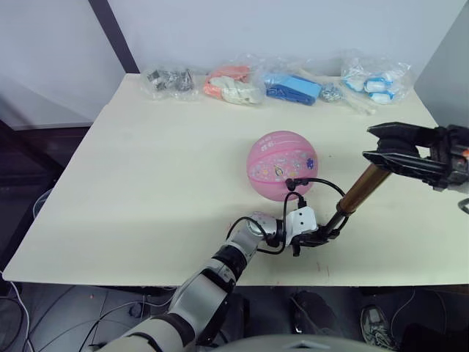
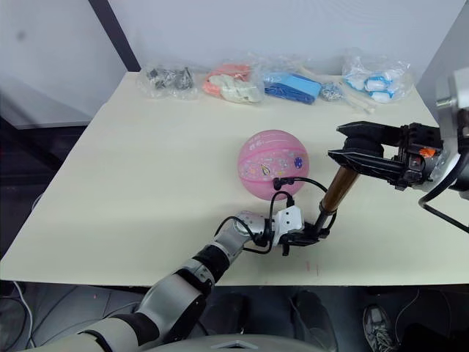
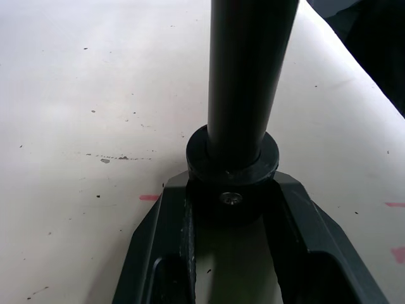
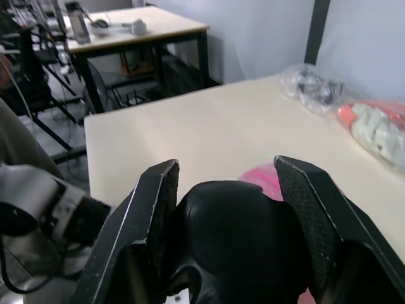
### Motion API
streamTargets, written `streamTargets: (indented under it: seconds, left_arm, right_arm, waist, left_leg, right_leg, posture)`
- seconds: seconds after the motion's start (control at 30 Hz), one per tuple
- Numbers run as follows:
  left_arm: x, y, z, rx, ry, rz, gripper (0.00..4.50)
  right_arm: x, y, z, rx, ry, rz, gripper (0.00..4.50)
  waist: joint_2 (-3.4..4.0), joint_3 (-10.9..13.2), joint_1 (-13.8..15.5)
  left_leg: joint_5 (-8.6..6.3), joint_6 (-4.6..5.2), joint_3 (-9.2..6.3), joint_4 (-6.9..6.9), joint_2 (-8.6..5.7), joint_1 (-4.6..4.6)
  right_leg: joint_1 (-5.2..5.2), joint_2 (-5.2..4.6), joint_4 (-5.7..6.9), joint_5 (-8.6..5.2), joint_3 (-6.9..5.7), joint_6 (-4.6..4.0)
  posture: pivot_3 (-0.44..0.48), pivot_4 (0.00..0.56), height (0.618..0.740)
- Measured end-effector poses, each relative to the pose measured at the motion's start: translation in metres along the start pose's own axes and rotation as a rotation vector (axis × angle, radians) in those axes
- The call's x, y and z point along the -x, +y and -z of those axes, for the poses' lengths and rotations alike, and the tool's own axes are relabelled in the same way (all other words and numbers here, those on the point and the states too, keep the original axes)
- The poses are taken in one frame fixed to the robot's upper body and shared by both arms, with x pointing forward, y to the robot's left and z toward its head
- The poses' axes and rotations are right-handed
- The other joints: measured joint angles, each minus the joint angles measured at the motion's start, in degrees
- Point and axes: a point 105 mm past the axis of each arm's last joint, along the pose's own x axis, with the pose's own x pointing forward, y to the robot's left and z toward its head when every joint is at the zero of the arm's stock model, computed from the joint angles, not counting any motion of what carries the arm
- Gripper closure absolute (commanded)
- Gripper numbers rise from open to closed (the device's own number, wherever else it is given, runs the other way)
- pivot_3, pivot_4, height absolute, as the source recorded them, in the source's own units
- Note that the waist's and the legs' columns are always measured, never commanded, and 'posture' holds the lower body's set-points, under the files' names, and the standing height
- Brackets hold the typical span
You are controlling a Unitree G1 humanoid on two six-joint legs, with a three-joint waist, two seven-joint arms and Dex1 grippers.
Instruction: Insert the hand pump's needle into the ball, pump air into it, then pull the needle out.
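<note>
- Bracing the hand pump (image 1: pixel 357 192) at its black lower end cap, the left pincer (image 1: pixel 316 236) is clamped tight there near the table's (image 1: pixel 146 183) front edge, apparently to steady the cylinder for pumping.
- The right pincer (image 1: pixel 390 150) straddles the black T-handle at the pump's upper end, its two fingers (image 4: pixel 155 215) clamped on the grip.
- The pump tilts away from the ball (image 1: pixel 282 165), which sits mid-table just beside it.
- The black hose loops from the pump base to the ball's near side, where the needle's (image 1: pixel 291 182) fitting meets the rubber, seemingly already inserted.
- Bagged items (image 1: pixel 234 84) line the far edge, close together.
</note>
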Motion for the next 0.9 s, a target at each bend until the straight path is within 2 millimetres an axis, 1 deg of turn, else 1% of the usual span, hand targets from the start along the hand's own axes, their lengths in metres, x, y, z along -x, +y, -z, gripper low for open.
streamTargets:
  seconds: [0.1,0.27,0.6,0.77,0.9]
  left_arm:
    - [0.0,0.0,-0.001,0.0,0.0,0.002,3.43]
    - [0.0,0.0,0.0,0.004,0.004,0.0,3.43]
    - [0.001,0.001,0.003,0.011,0.015,-0.01,3.43]
    - [0.001,0.001,0.005,0.015,0.021,-0.012,3.43]
    - [0.002,0.001,0.006,0.016,0.022,-0.013,3.43]
  right_arm:
    - [0.0,0.0,0.002,-0.001,0.006,0.005,2.48]
    - [0.002,-0.001,0.015,0.013,0.014,0.029,2.48]
    - [-0.01,0.002,0.07,0.025,0.048,0.046,2.48]
    - [-0.017,0.003,0.092,0.016,0.051,0.058,2.48]
    - [-0.022,0.003,0.107,0.004,0.041,0.075,2.48]
  waist:
    - [0.0,0.0,0.04]
    - [0.0,-0.04,0.02]
    - [-0.27,-0.25,-0.11]
    - [-0.37,-0.31,-0.13]
    - [-0.42,-0.35,-0.18]
  left_leg:
    - [0.0,0.0,0.01,0.04,-0.01,-0.11]
    - [0.0,0.0,0.02,0.03,0.0,-0.07]
    - [0.0,0.0,0.05,0.05,0.03,0.17]
    - [-0.01,-0.01,0.06,-0.05,0.04,0.55]
    - [-0.01,-0.01,0.09,-0.08,0.05,0.62]
  right_leg:
    - [-0.1,-0.01,0.0,0.01,0.01,0.0]
    - [-0.09,0.0,0.02,0.0,0.01,0.01]
    - [0.08,0.08,0.06,0.0,0.01,0.02]
    - [0.41,0.07,0.04,-0.02,0.02,0.03]
    - [0.43,0.07,0.04,-0.03,0.05,0.04]
  posture:
    - [0.0,0.15,0.736]
    - [0.0,0.15,0.736]
    - [0.0,0.15,0.736]
    - [0.0,0.15,0.736]
    - [0.0,0.15,0.736]
